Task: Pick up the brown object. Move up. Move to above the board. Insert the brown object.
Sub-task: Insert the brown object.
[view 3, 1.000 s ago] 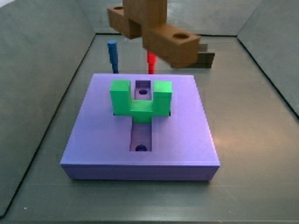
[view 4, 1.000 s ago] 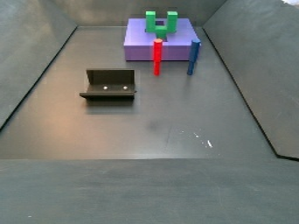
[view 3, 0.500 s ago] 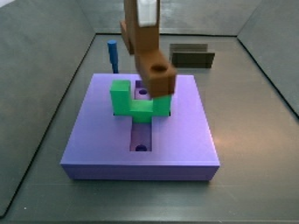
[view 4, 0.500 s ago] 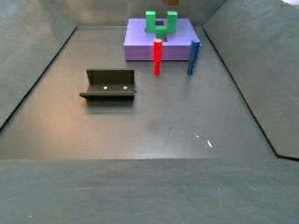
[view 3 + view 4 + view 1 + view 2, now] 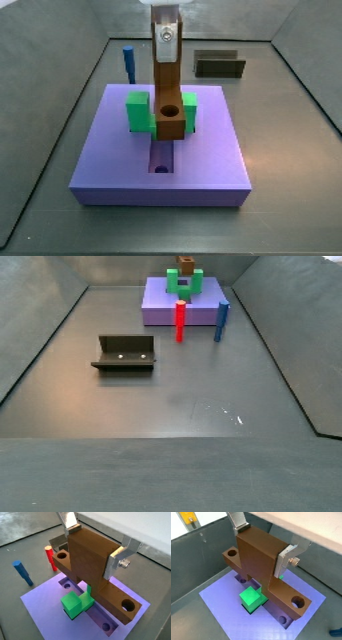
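Gripper (image 5: 93, 552) clamped on brown object (image 5: 93, 572), fingers (image 5: 117, 559) pinching its upright bar. Held upright over board (image 5: 160, 150) (near far edge of worktop), lower end above green block (image 5: 139, 112).

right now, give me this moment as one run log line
gripper: shut on brown object | position: over board, at green U-shaped block | object: upright, lower end above the block's slot | phase: insert
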Robot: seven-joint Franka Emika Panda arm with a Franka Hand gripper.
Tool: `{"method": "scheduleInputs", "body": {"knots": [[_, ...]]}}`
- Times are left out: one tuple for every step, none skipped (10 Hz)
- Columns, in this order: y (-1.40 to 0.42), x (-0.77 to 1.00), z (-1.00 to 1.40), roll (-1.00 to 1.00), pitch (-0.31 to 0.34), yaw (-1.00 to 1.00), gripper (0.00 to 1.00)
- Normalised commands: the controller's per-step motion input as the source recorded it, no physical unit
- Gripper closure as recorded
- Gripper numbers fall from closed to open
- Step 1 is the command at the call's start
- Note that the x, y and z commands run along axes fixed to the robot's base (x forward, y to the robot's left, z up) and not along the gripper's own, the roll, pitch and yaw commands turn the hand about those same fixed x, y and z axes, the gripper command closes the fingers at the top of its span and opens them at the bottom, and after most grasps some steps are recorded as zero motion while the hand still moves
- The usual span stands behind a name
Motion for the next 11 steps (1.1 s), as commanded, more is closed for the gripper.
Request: {"method": "scheduleInputs", "body": {"knots": [[0.02,0.0,-0.26,0.0,0.004,-0.32,1.0],[0.03,0.0,-0.22,-0.03,0.007,-0.25,1.0],[0.04,0.0,-0.21,-0.04,0.0,-0.18,1.0],[0.0,0.0,-0.23,-0.02,0.0,-0.19,1.0],[0.04,0.0,-0.26,-0.02,0.0,-0.19,1.0],[0.08,0.0,-0.32,-0.04,0.0,-0.18,1.0],[0.09,0.03,-0.32,-0.08,0.0,-0.13,1.0],[0.04,0.1,-0.28,-0.08,0.0,-0.08,1.0],[0.04,0.09,-0.26,-0.06,0.0,-0.09,1.0],[0.04,0.1,-0.22,-0.03,0.0,-0.08,1.0],[0.0,0.04,-0.16,0.0,0.0,0.0,1.0]]}}
